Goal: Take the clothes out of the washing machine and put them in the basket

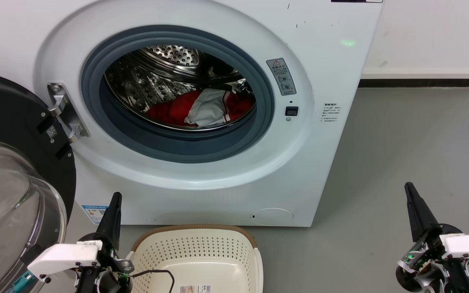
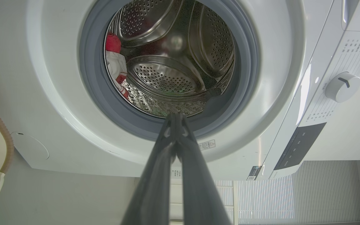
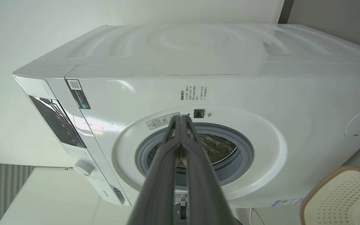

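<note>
The white washing machine (image 1: 202,179) stands in front of me with its door swung open to the left. Inside the steel drum (image 1: 165,61) lie the clothes (image 1: 202,108): red fabric with a white inner side showing, also seen as clothes (image 2: 116,62) at the drum's left in the left wrist view. The cream basket (image 1: 196,254) sits on the floor right below the porthole and holds no garment. My left gripper (image 1: 115,197) is shut, low beside the basket's left side. My right gripper (image 1: 408,187) is shut, low at the right over the floor. Both point at the machine and hold nothing.
The black-framed glass door (image 1: 10,191) hangs open at the far left, close to my left arm. Grey floor (image 1: 413,138) stretches to the right of the machine, with a white wall and dark skirting behind. A black cable loops over the basket's inside.
</note>
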You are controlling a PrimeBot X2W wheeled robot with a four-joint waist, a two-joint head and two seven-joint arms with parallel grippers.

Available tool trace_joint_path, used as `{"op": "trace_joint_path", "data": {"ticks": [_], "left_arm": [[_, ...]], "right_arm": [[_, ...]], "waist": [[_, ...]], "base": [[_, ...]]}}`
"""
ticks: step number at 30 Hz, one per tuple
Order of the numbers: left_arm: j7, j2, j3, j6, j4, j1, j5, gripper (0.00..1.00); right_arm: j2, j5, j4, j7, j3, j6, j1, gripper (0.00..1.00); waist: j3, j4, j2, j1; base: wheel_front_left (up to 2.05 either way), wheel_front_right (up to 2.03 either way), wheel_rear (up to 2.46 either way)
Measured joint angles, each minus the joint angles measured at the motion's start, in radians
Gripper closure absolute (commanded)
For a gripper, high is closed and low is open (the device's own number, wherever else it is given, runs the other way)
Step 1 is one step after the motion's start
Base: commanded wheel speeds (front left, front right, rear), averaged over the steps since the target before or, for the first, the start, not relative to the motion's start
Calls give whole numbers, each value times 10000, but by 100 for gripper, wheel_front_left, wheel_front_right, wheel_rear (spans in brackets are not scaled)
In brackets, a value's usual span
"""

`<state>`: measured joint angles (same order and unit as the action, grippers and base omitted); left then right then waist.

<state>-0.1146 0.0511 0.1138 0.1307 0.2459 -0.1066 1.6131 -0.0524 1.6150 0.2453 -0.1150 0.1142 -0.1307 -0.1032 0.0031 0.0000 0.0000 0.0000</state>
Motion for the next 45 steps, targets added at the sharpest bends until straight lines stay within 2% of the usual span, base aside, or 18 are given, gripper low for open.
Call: {"op": "trace_joint_path", "data": {"ticks": [26,27,36,45], "left_arm": [[2,-2,-6,0,36,13,0,100],[2,-10,-13,0,109,58,0,0],[255,-58,-82,-2,330,513,-245,0],[677,-56,-90,-121,-219,541,-1778,0]], "right_arm": [[0,2,29,0,-2,-2,17,100],[4,2,104,0,-8,0,69,0],[15,-226,437,265,-59,2,526,0],[21,-1710,-6,688,-40,2,616,0]], "waist": [[0,0,0,0],[0,0,0,0],[7,4,0,0],[32,7,0,0]], "base": [[0,0,0],[0,0,0],[0,0,0],[0,0,0]]}}
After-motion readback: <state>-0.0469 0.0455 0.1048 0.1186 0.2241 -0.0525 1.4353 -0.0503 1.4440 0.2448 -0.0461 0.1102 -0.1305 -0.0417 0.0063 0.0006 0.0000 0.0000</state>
